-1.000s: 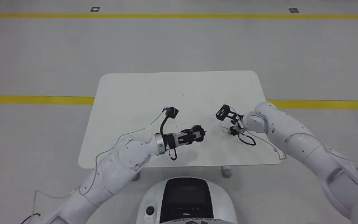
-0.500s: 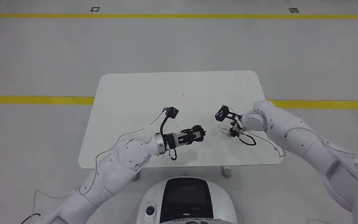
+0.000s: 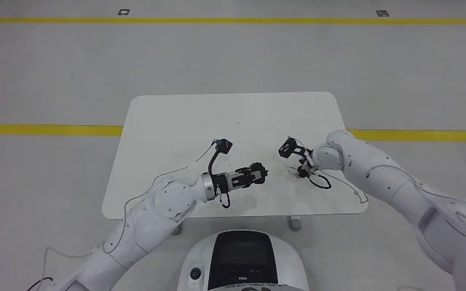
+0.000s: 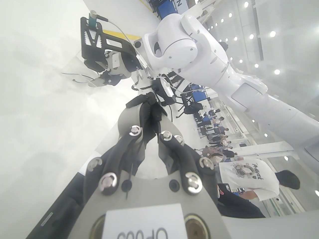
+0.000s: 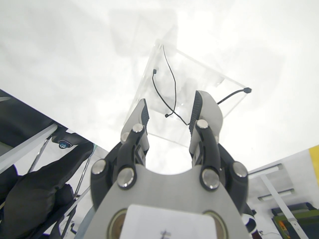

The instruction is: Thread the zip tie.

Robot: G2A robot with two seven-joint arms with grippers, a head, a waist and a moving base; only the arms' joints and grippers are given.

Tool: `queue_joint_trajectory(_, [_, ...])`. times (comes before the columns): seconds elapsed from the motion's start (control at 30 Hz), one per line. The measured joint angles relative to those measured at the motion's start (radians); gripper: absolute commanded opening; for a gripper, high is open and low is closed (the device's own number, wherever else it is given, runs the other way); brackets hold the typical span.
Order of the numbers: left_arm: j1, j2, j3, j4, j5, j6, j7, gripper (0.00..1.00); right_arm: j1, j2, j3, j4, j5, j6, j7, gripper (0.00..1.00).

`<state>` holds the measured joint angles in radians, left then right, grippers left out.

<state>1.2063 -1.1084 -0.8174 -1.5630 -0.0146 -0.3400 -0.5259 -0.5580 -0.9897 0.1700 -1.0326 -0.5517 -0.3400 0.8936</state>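
Free room for a pass lies over the worktop (image 3: 175,131) from 8 round to 1 o'clock, where the white surface is bare. Out toward 4 o'clock a clear box (image 5: 199,73) stands on it, and its walls are the main obstacle. The right tool (image 5: 170,103) hangs above its near side with fingers spread. One zip tie (image 5: 235,93) juts over the box rim. The left tool (image 3: 260,173), just off centre toward 4 o'clock, leaves only a narrow gap to the box.
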Motion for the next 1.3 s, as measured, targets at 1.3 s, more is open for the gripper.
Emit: queue_joint_trajectory(1.3, [0.0,0.0,0.0,0.0,0.0,0.0,0.0,0.0,0.006,-0.074,0.0,0.122,-0.075,0.0,-0.055,0.2])
